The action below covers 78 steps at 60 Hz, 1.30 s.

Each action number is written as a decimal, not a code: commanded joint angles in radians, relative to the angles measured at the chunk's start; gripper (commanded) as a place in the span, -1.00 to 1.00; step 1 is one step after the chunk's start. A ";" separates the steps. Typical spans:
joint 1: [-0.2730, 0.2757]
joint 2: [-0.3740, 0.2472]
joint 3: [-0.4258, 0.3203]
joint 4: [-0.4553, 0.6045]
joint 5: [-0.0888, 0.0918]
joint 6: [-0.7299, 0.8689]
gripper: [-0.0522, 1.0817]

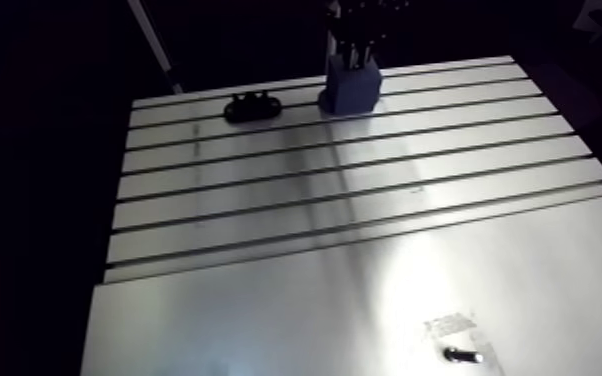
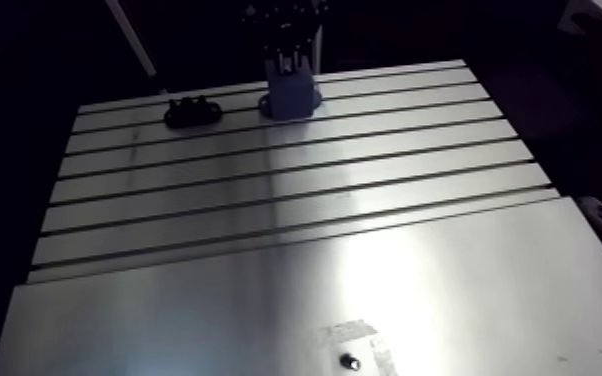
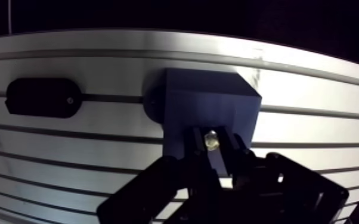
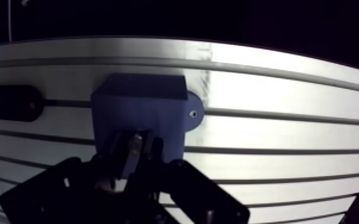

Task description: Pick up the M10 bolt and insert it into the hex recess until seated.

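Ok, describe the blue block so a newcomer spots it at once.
Take the slotted aluminium table and go to its far edge, where the gripper hangs, shut on a shiny bolt. The blue block stands just beneath it. It is tall, boxy and the only blue thing; the flat black oval piece beside it lies low on the table.

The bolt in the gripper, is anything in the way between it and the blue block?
Nothing visible is. The bolt sits clamped in the gripper, directly above the blue block. The black fixture lies off to the side of the block, apart from it. The recess itself is hidden behind the fingers.
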 commanded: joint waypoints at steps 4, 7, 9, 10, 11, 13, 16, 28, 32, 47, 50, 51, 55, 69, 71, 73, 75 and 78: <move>0.000 0.001 -0.010 0.001 0.000 -0.001 0.43; 0.001 0.001 -0.011 0.001 0.000 -0.003 0.43; 0.001 0.001 -0.011 0.001 0.000 -0.003 0.43; 0.001 0.001 -0.011 0.001 0.000 -0.004 0.43; 0.001 0.001 -0.011 0.001 0.000 -0.004 0.43; 0.001 0.001 -0.011 0.003 0.000 -0.010 0.44; 0.001 0.001 -0.011 0.003 0.000 -0.020 0.44; 0.003 0.001 -0.010 0.005 0.002 -0.038 0.44; 0.003 0.001 -0.010 0.005 0.002 -0.054 0.44; 0.004 -0.001 -0.016 0.010 0.005 -0.136 0.45; 0.006 -0.002 -0.016 0.012 0.003 -0.162 0.45; 0.006 -0.003 -0.016 0.013 0.003 -0.174 0.45; 0.006 -0.003 -0.016 0.015 0.003 -0.203 0.45; 0.007 -0.003 -0.014 0.022 0.000 -0.297 0.45; 0.007 -0.003 -0.014 0.024 0.000 -0.308 0.45; 0.007 -0.003 -0.013 0.026 0.000 -0.319 0.45; 0.006 -0.003 -0.013 0.029 0.000 -0.327 0.45; 0.007 -0.004 -0.011 0.030 0.000 -0.341 0.45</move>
